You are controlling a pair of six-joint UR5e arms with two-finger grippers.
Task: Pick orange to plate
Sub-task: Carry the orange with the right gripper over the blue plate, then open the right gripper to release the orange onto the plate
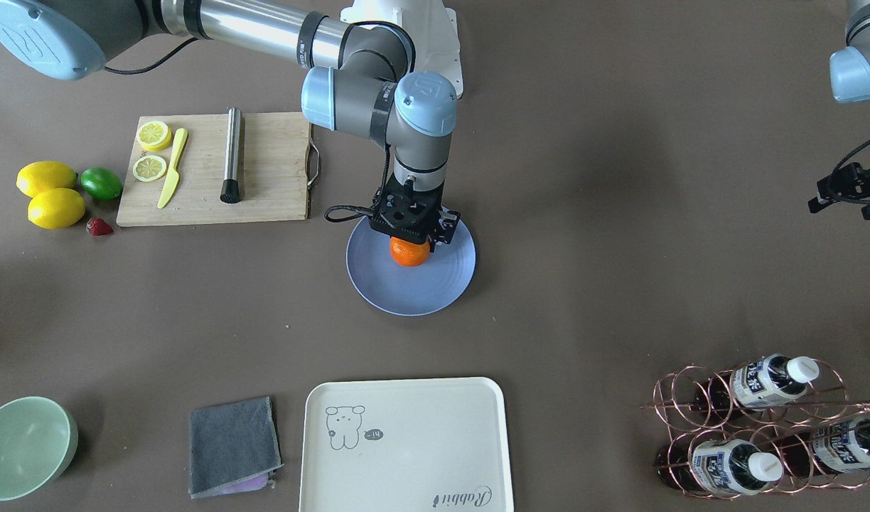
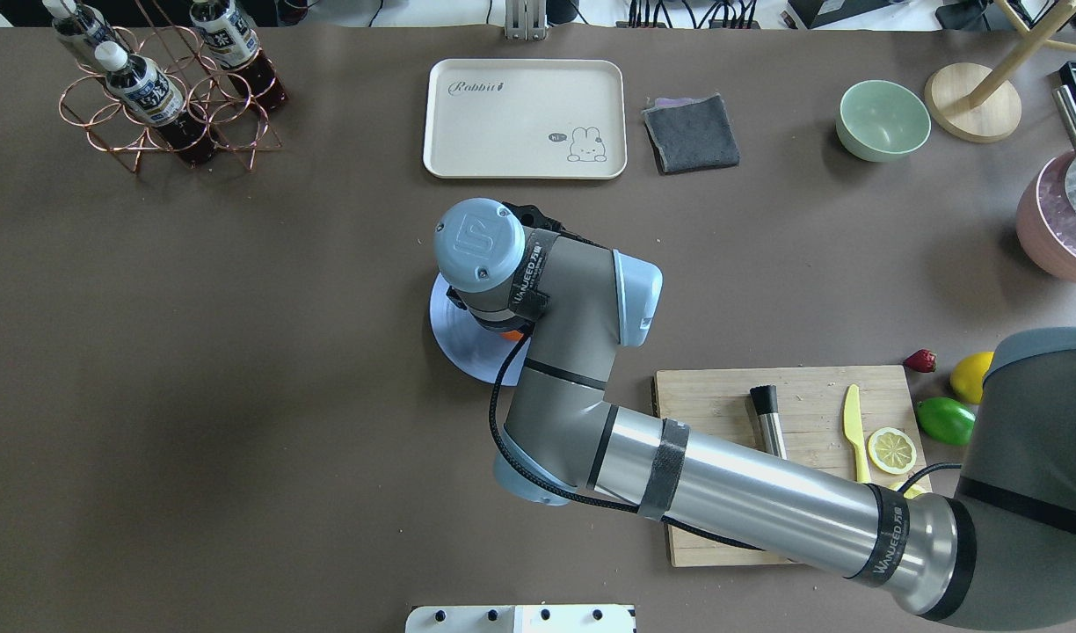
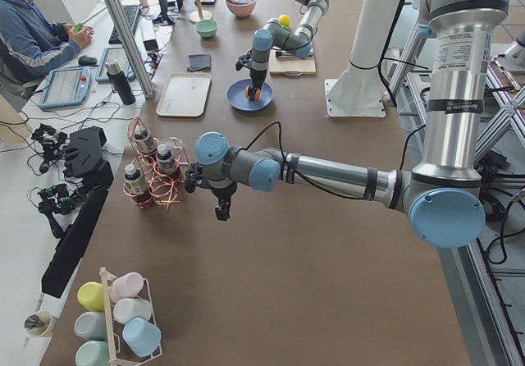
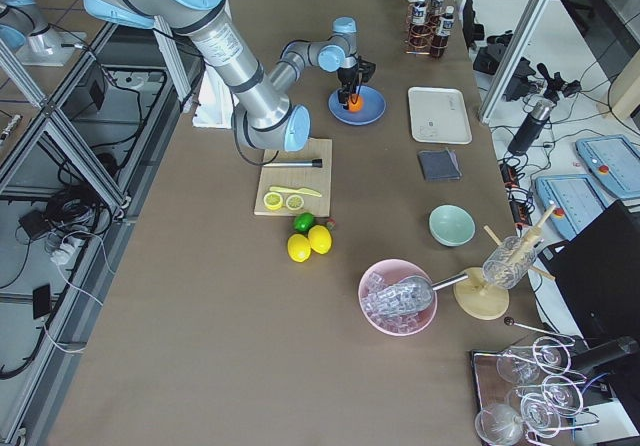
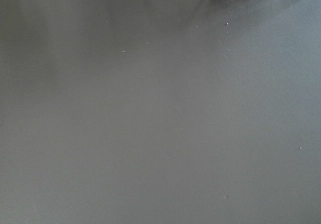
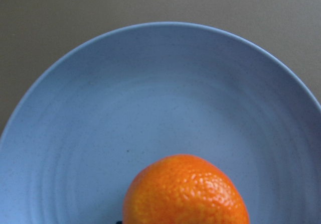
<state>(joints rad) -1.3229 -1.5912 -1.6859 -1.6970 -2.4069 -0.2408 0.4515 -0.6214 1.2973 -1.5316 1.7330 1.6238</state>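
The orange (image 1: 409,252) sits low over the far half of the periwinkle plate (image 1: 406,293), directly under my right gripper (image 1: 411,240), whose fingers stand on either side of it and are opening. In the right wrist view the orange (image 6: 185,191) fills the bottom centre with the plate (image 6: 150,98) spread behind it; whether the fruit touches the plate I cannot tell. From overhead the wrist hides nearly all of it, leaving a sliver of orange (image 2: 510,334) and the plate's rim (image 2: 454,338). My left gripper (image 1: 833,193) hangs far off over bare table, its jaws unclear.
A cutting board (image 1: 264,199) with lemon slices, a yellow knife and a steel muddler lies beside the plate. Two lemons (image 1: 47,193), a lime and a strawberry lie past it. A cream tray (image 1: 406,441), grey cloth (image 1: 232,444), mint bowl (image 1: 23,444) and bottle rack (image 1: 762,427) line the operators' edge.
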